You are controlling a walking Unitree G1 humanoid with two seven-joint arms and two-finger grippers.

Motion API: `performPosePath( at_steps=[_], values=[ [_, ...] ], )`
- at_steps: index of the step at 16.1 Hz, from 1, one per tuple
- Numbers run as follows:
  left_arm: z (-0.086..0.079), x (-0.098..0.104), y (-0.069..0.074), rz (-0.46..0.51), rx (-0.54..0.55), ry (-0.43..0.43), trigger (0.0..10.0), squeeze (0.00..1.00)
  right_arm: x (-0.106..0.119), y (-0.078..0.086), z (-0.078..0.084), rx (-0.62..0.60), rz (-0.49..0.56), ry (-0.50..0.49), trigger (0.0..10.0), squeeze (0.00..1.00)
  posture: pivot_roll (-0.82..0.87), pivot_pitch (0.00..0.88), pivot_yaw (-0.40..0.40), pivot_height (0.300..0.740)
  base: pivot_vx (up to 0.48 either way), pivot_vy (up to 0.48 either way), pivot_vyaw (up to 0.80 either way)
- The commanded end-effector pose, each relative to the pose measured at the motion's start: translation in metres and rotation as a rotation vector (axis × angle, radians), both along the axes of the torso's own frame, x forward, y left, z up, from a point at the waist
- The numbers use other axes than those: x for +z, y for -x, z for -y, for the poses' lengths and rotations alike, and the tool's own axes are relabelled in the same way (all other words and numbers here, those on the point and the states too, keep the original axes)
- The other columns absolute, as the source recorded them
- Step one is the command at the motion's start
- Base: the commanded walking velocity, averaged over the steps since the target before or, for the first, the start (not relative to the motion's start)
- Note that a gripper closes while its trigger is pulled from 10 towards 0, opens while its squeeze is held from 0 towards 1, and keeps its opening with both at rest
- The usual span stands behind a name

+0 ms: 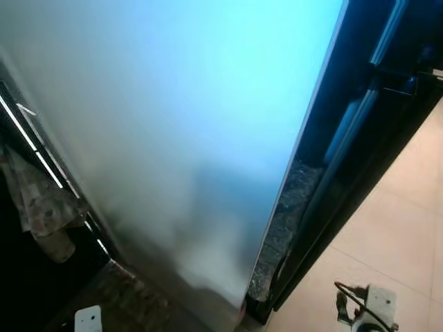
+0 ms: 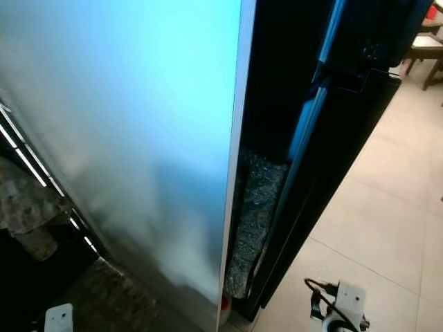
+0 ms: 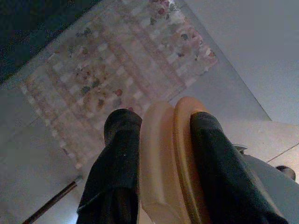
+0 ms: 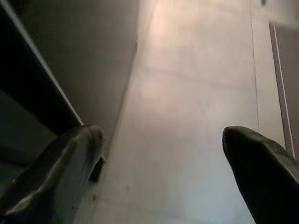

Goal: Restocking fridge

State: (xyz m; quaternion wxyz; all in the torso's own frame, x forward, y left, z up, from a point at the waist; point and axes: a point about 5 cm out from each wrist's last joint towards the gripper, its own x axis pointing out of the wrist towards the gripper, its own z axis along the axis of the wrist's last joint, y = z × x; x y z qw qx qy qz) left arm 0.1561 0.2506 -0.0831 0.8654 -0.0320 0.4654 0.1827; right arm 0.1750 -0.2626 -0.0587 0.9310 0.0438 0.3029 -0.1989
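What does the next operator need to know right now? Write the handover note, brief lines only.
Left claw: shut on a tan rounded item, above a patterned cloth on the floor.
Right claw: open, holding nothing, pointing at bare floor tiles.
Fridge: its pale door stands close in front of the head camera, a dark gap at its right edge; the interior cannot be seen.
Done: one item is in hand.
Left: likely get the door open and shelve the item.

The fridge door is seen close, from above, by both eye views, the floor shared at lower right. The floor tiles are faced by each wrist view.
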Motion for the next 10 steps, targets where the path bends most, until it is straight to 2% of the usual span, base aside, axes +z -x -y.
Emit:
performPosePath(
  at_steps=[1,2,3,5,7,10],
  values=[
    [0.012,-0.009,0.013,-0.077,-0.022,0.053,10.0,0.00,-0.009,0.017,-0.009,0.035,-0.029,-0.017,10.0,0.00,-0.15,0.000,-0.026,0.740,0.000,0.000,0.00],
    [0.010,-0.008,0.012,-0.079,-0.030,0.043,10.0,0.00,-0.016,0.029,-0.017,0.064,-0.059,-0.025,10.0,0.00,-0.16,0.000,-0.014,0.740,0.000,0.000,0.00],
    [0.010,-0.008,0.012,-0.081,-0.034,0.040,10.0,0.00,-0.018,0.034,-0.021,0.077,-0.071,-0.025,10.0,0.00,-0.16,0.000,-0.005,0.740,0.000,0.000,0.00],
    [0.006,-0.008,0.015,-0.084,-0.043,0.037,10.0,0.00,-0.031,0.051,-0.029,0.081,-0.183,-0.062,10.0,0.00,-0.17,0.000,0.008,0.740,0.000,0.000,0.00],
    [0.003,-0.008,0.016,-0.084,-0.041,0.041,10.0,0.00,-0.039,0.060,-0.033,0.133,-0.320,-0.074,10.0,0.00,-0.17,0.000,0.010,0.740,0.000,0.000,0.00],
    [0.003,-0.008,0.018,-0.077,-0.025,0.060,10.0,0.00,-0.030,0.042,-0.014,0.092,-0.287,-0.065,10.0,0.00,-0.17,0.000,-0.006,0.740,0.000,0.000,0.00]
  ],
)
